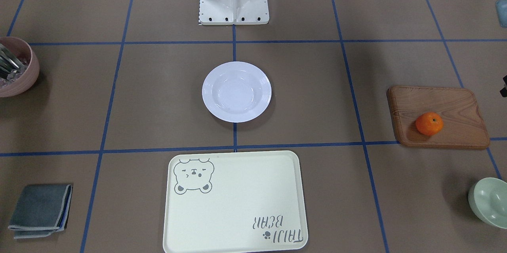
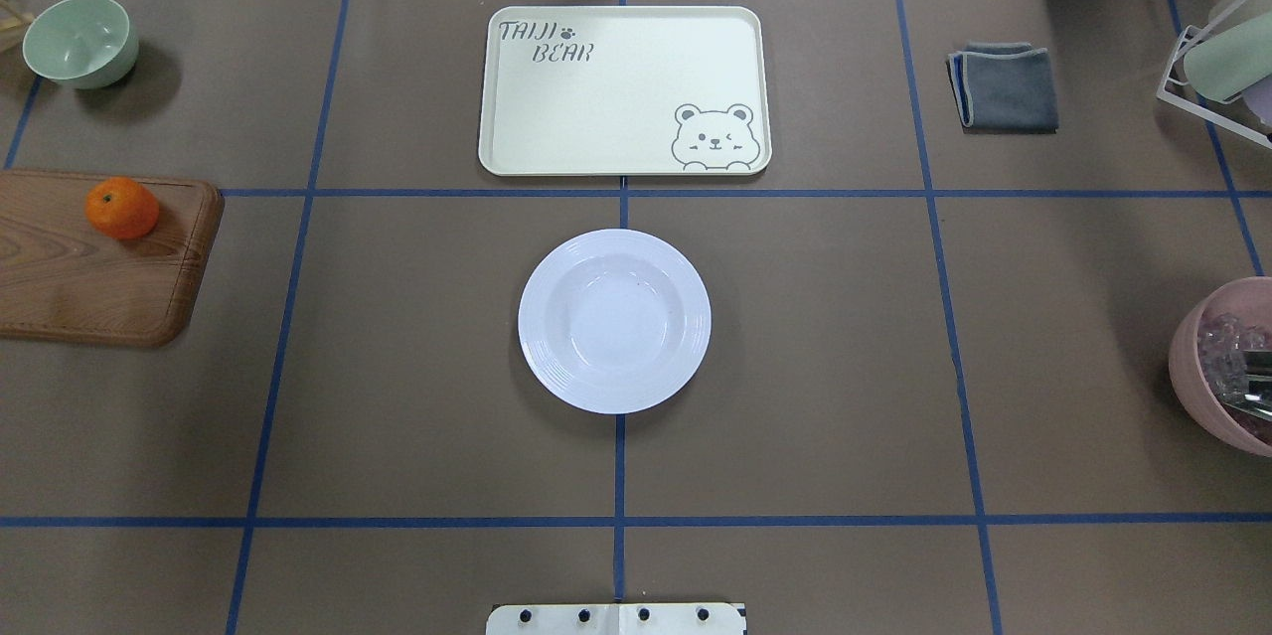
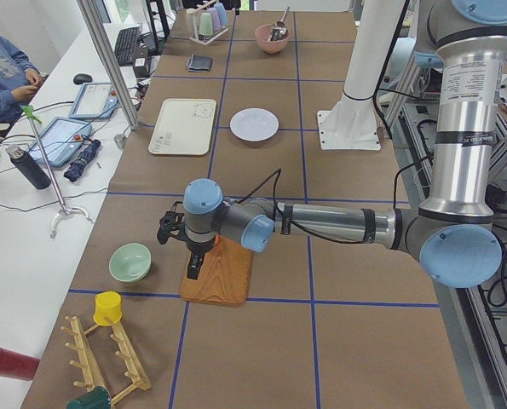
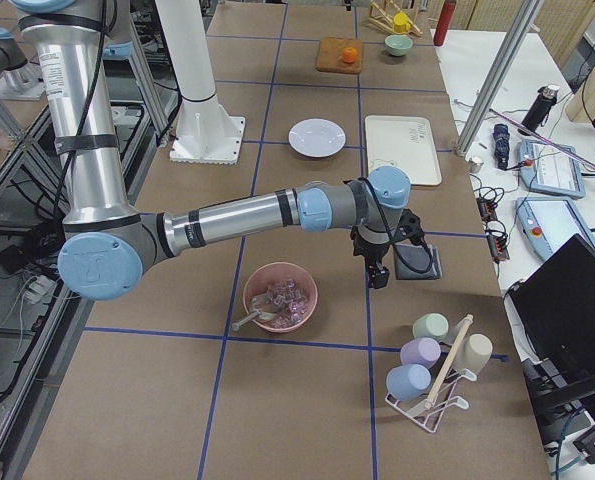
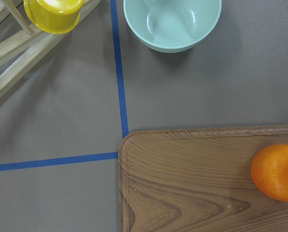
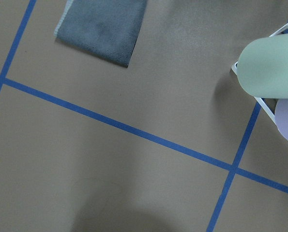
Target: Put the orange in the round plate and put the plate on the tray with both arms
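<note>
**Entry: bench contents and step in hand**

1. Small round bright-orange fruit, the orange (image 2: 121, 208). It rests on the brown wooden cutting board (image 2: 89, 287) at the bench's end on the robot's left, towards the board's far edge. It is well apart from the plate and nothing grips it.
2. Glossy white round deep plate with ribbed rim (image 2: 614, 320). It sits upright and empty at the bench centre, ahead of the white robot base (image 2: 616, 618).
3. Cream-yellow plastic tray with grey bear drawing (image 2: 624, 88). It lies just beyond the plate without touching it, and nothing is on it.
4. Left gripper (image 3: 191, 273). It points down over the wooden board. Its fingers stand wide open. Its wrist view has the orange at the right edge, off-centre.
5. Right gripper (image 4: 377, 272). It hangs over the bench beside the folded grey cloth (image 4: 417, 262). Its fingers stand wide open too.

**Step, as judged:** the left arm's approach to the orange; no part of the task is done yet.

**Handling note:**
- Shift sideways until the fruit sits centred beneath the wrist.
- Keep the fingers wider than the fruit and descend straight.
- Close gently at its widest girth, since a round fruit may roll on smooth wood.
- Stop short of the board.
- Release low over the plate's well.
</note>
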`<action>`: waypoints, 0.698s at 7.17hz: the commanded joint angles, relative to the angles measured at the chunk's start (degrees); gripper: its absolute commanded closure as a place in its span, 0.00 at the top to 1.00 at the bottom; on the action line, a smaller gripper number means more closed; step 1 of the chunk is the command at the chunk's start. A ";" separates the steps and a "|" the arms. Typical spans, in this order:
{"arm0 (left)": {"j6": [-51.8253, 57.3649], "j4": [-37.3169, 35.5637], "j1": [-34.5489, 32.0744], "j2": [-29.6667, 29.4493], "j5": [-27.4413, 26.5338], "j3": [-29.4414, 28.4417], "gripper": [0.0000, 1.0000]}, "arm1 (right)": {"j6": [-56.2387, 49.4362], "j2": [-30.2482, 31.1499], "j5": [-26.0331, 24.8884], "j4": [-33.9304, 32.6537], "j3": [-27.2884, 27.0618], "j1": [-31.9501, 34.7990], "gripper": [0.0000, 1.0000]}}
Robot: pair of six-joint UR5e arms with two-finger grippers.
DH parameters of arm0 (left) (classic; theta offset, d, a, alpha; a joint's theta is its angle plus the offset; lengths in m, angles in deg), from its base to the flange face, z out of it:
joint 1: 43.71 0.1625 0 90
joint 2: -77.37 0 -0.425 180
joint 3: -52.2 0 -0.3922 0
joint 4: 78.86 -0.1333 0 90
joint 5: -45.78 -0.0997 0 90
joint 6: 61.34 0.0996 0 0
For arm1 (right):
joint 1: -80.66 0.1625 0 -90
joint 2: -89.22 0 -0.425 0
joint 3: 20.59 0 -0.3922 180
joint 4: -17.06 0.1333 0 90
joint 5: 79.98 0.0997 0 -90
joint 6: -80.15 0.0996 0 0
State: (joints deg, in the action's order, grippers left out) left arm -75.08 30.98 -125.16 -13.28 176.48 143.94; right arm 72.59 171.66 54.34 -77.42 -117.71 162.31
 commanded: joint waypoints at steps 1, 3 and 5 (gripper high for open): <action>0.81 1.33 0.59 0.47 0.00 -0.59 0.98 | 0.00 0.09 -0.02 0.00 -0.08 0.00 1.00; 0.46 1.17 1.03 -0.04 -0.27 -0.77 0.98 | 0.09 0.09 -0.02 0.00 -0.08 0.00 1.00; 0.82 2.39 1.04 0.65 1.22 -0.07 0.98 | 3.05 0.00 -0.28 0.00 -0.08 -0.26 1.00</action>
State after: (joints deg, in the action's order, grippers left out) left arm -74.39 32.76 -124.18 -12.89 176.98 143.65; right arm 73.55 171.73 54.26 -77.42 -117.80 162.23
